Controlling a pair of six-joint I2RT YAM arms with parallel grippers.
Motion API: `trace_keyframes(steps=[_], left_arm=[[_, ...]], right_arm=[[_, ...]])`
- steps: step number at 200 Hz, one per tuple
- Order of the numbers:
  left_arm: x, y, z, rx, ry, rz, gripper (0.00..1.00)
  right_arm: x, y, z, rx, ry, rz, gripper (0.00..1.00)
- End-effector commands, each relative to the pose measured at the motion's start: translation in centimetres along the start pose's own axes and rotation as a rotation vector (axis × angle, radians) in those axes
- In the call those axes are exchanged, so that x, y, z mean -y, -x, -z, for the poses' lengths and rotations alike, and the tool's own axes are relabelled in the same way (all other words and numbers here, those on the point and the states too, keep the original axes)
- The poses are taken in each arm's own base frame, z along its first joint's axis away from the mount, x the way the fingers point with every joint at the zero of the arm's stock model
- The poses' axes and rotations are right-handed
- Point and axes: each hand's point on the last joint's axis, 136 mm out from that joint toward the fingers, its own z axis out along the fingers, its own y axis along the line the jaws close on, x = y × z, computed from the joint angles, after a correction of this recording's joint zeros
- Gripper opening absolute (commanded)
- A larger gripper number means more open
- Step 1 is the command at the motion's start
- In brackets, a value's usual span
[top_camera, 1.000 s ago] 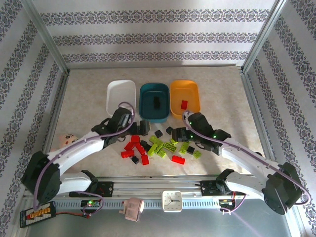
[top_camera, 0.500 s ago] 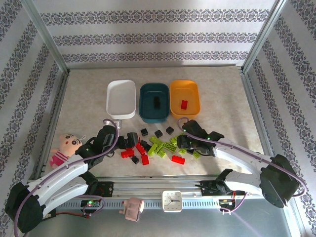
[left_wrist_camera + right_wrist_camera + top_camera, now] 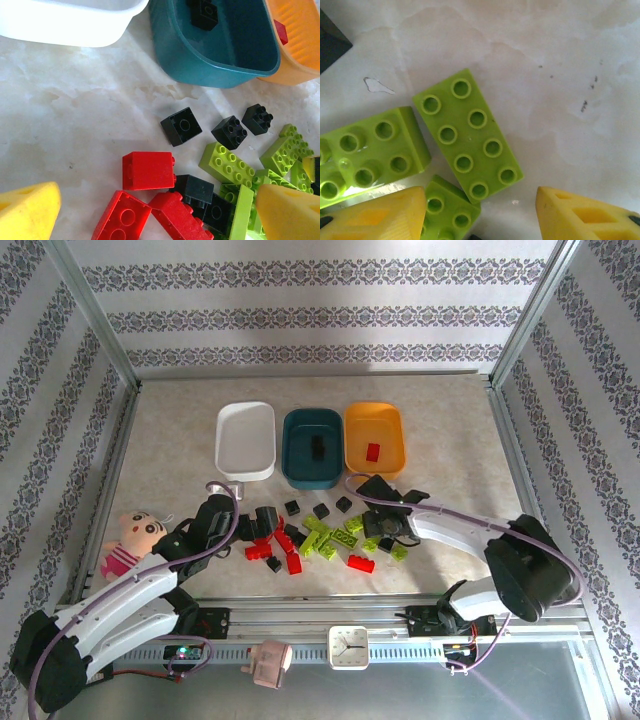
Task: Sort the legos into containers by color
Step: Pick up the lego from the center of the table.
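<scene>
Orange tub [image 3: 388, 430] holding one red brick [image 3: 372, 451], teal tub [image 3: 298, 430] two black bricks [image 3: 316, 448], white tub [image 3: 246, 440] bare. Rest of legos [image 3: 320, 540] heaped on desk [image 3: 450, 440] just short of the tubs. Left hand [image 3: 159, 212] spread wide above reds and blacks. Right hand [image 3: 482, 210] parted over lime bricks [image 3: 467, 135], pinching nothing. Judged barely begun.

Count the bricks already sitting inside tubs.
3. Two black bricks lie in the teal tub, one red brick in the orange tub. The white tub holds none; the top view shows all three floors.
</scene>
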Motion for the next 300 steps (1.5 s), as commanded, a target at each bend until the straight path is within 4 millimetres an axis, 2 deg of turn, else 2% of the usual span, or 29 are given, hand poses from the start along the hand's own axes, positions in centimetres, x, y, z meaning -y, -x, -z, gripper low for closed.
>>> trace_keyframes(steps=[1,63,99,141,184,212,229,244,266,284,300], left_arm=[[-0.4,-0.2,0.2,0.010,0.013,0.004,1.00],[-0.5,-0.2,0.6,0.016,0.013,0.004,1.00],[-0.6,-0.2,0.7,0.017,0.013,0.007,1.00],[-0.5,0.2,1.1,0.024,0.019,0.001,0.99],[-0.5,0.7,1.9,0.040,0.030,-0.001,0.99],[-0.8,1.1,2.5,0.059,0.042,0.005,0.99],[-1.0,1.3,3.0,0.070,0.053,0.002,0.99],[-1.4,1.7,3.6,0.090,0.072,0.002,0.99],[-2.2,2.4,4.7,0.126,0.116,0.002,0.99],[-2.5,2.8,5.4,0.152,0.131,0.008,0.99],[-2.9,2.7,5.7,0.159,0.141,0.023,0.99]], right_arm=[[0.4,1.1,-0.2,0.014,-0.065,0.025,0.60],[1.3,2.7,-1.4,-0.013,-0.090,-0.037,0.57],[0.9,2.2,-2.8,-0.066,-0.075,-0.043,0.57],[1.2,1.6,-4.3,-0.111,-0.035,-0.099,0.41],[1.3,2.0,-4.1,-0.108,-0.003,-0.117,0.37],[1.6,3.5,-2.1,-0.022,0.007,-0.105,0.31],[1.6,4.8,0.3,0.060,0.035,-0.084,0.31],[0.7,6.2,3.0,0.147,0.097,-0.052,0.30],[-3.0,8.6,7.5,0.269,0.229,0.035,0.30],[-7.8,10.7,10.5,0.338,0.342,0.126,0.30],[-12.4,12.8,11.8,0.371,0.444,0.183,0.30]])
